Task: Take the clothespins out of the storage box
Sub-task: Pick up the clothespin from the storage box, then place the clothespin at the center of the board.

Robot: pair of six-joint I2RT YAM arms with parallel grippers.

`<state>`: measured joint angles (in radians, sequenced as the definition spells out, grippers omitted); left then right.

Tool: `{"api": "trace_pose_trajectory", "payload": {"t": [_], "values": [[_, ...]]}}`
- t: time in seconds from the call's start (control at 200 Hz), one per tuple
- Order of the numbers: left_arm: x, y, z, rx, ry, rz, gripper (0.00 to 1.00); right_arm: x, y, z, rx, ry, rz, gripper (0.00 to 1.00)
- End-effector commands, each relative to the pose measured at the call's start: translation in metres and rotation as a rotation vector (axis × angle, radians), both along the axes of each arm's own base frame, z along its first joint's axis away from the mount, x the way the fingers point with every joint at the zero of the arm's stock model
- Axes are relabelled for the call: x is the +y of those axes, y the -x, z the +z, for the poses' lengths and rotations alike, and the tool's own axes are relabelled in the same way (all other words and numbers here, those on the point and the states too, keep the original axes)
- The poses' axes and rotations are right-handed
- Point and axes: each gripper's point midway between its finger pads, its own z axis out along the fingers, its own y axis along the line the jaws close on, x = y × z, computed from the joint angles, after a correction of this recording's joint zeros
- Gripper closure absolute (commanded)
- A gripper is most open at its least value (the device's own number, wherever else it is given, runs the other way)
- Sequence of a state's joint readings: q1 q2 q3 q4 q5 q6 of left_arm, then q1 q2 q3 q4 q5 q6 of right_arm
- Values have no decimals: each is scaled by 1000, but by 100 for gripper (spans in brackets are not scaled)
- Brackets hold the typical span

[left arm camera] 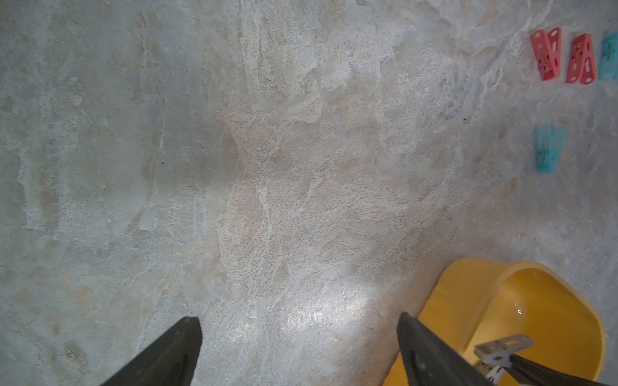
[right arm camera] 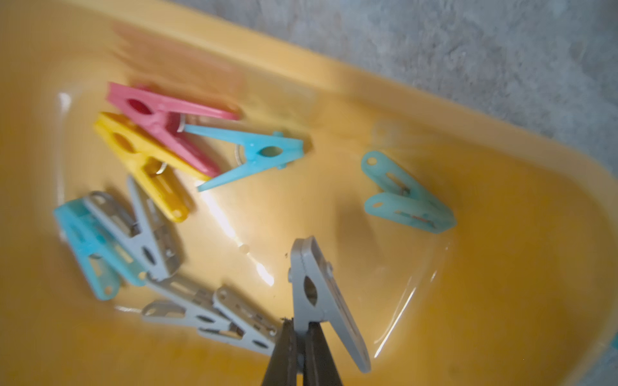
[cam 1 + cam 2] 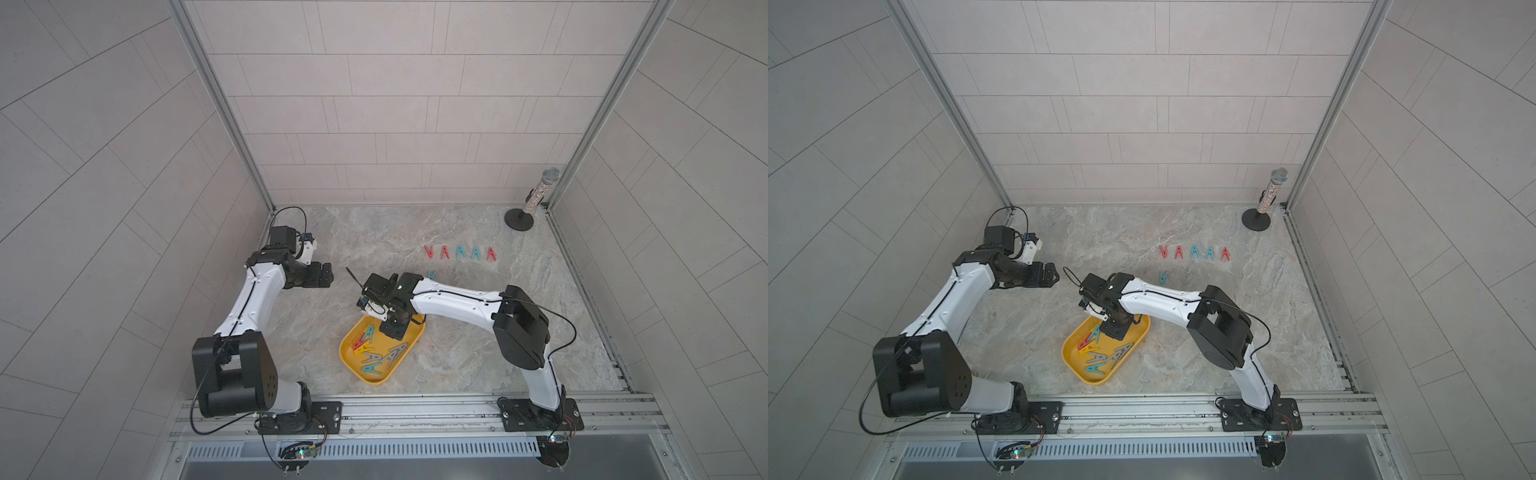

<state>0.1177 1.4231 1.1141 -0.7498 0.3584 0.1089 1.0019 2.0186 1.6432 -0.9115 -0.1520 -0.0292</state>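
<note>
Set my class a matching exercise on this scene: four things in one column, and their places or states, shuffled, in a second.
Column one
1. left gripper
2. grey clothespin
3. microphone
4. storage box

Column two
A. upright in the far corner of the table
B. holding several loose clothespins
C. open over bare table
D. pinched by the right gripper

Pairs: 1-C, 2-D, 3-A, 4-B.
</note>
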Motion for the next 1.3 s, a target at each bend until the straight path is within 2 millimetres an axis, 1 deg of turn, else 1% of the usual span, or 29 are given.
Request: {"api": "trace_pose_trajectory", "payload": {"t": [0.0, 0.06, 0.125, 0.225, 0.33, 0.395, 0.49, 0.615, 0.695, 0.751, 0.811, 1.056, 1.296], "values": [[2, 1, 3, -6, -2, 3, 1, -6, 16, 27, 29, -51, 23, 99], [2, 1, 3, -3, -1, 3, 1, -6, 13, 38, 20, -96, 4, 100], [2, 1, 2, -1, -1, 4, 1, -6, 6, 51, 11, -157, -42, 100], [2, 1, 2, 0, -3, 5, 1, -13, -14, 68, -7, -251, -151, 100], [3, 1, 2, -2, -3, 5, 1, -34, -43, 78, -30, -317, -318, 100], [2, 1, 2, -1, -2, 4, 1, -53, -63, 81, -40, -341, -444, 100], [2, 1, 3, -3, -2, 5, 1, -86, -88, 73, -29, -340, -628, 100], [2, 1, 3, -5, -2, 3, 1, -129, -112, 54, -23, -313, -851, 100], [2, 1, 3, -4, -2, 3, 1, -151, -123, 42, -42, -284, -951, 100], [2, 1, 3, -5, -3, 3, 1, -162, -131, 33, -49, -264, -1004, 100], [3, 1, 4, -7, -4, 4, 1, -168, -137, 24, -41, -247, -1043, 100], [2, 1, 4, -7, -3, 3, 1, -183, -160, -12, -25, -195, -1150, 100], [2, 1, 3, -5, -2, 3, 1, -190, -179, -29, -9, -191, -1197, 99]]}}
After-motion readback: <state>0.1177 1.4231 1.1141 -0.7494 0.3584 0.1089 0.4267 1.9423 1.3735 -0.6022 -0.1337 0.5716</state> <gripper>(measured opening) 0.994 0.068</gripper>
